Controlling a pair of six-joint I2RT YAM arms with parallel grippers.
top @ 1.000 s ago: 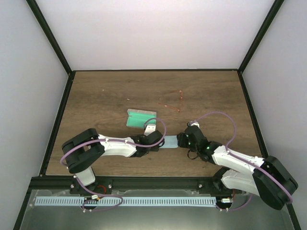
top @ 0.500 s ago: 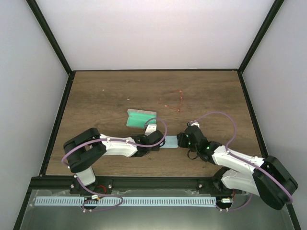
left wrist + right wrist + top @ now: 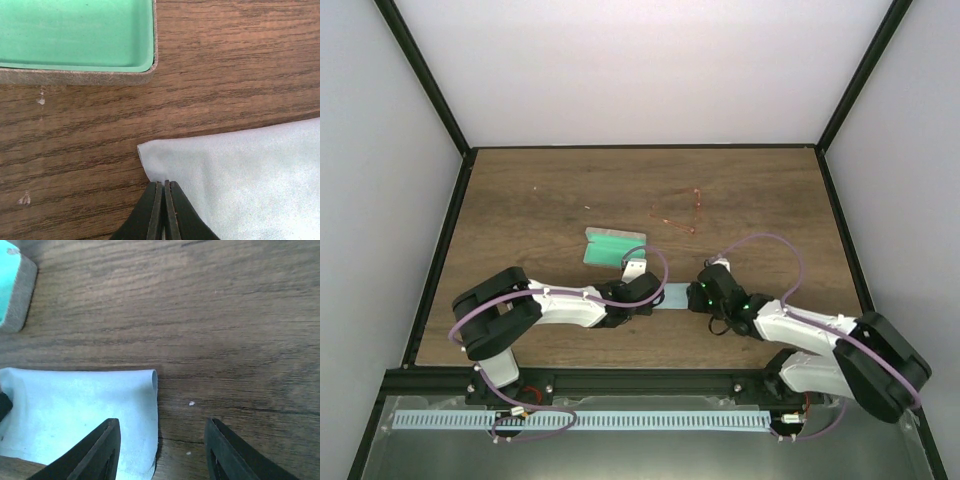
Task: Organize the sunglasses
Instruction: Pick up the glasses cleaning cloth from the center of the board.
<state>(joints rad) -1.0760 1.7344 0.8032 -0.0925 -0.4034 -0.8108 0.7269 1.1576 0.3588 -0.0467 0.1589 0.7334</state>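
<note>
The sunglasses (image 3: pixel 680 214), a thin red wire pair, lie on the table beyond both arms, with neither gripper touching them. Nearer, a pale blue cloth (image 3: pixel 676 296) lies between the grippers. My left gripper (image 3: pixel 656 296) is shut, its tips (image 3: pixel 164 185) pinching the cloth (image 3: pixel 240 180) at its left corner. My right gripper (image 3: pixel 698 293) is open and empty, low over the cloth's right edge (image 3: pixel 150 410): one finger (image 3: pixel 100 452) is above the cloth, the other above bare wood. The grey case with green lining (image 3: pixel 613 246) lies open just beyond the left gripper.
The case's corner (image 3: pixel 100 75) shows at the top of the left wrist view and its end (image 3: pixel 15 290) at the top left of the right wrist view. Dark wood table (image 3: pixel 520 220) is ringed by a black frame and white walls.
My left gripper's jaws have closed onto the cloth's corner. The right gripper has crept slightly left toward the cloth, still open.
</note>
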